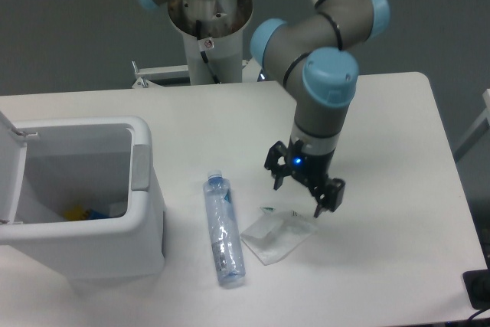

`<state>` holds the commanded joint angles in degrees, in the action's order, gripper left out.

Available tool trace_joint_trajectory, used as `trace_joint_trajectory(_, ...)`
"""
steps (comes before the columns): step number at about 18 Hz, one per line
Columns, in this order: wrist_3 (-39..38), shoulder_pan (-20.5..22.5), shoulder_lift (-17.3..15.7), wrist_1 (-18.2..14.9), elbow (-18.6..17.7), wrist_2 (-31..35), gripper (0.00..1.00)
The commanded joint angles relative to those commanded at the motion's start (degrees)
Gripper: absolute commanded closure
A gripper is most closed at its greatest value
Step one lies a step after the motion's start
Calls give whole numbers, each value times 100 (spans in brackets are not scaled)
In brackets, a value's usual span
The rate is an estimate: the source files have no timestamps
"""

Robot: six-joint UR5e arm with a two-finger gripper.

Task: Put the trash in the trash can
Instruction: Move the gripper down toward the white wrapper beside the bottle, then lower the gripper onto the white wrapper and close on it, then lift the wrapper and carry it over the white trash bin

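Observation:
A clear plastic water bottle (pixel 223 232) with a bluish cap lies flat on the white table (pixel 398 151), cap toward the back. Just right of it lies a crumpled white-translucent wrapper (pixel 279 234). My gripper (pixel 298 199) hangs open well above the wrapper's back edge, fingers spread and pointing down, nothing between them. The white trash can (pixel 84 212) stands at the left with its lid (pixel 9 174) swung open; a grey latch tab faces the bottle.
Some coloured scraps (pixel 86 213) lie at the bottom of the trash can. The arm's base column (pixel 208 28) rises behind the table's back edge. The table's right edge is near a grey frame (pixel 478 132).

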<state>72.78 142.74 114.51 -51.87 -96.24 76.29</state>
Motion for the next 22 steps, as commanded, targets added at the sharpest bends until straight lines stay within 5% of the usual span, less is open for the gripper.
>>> trace_joint_trajectory(9,96,-18,475,423,-211,175,0)
trace_joint_trajectory(10,88,-27,476,423,-237,202,6)
trace_joint_trajectory(16,-114,-80,476,476,-229,211,95)
trace_joint_trajectory(22,-176,-18,318,484,-124,176,100)
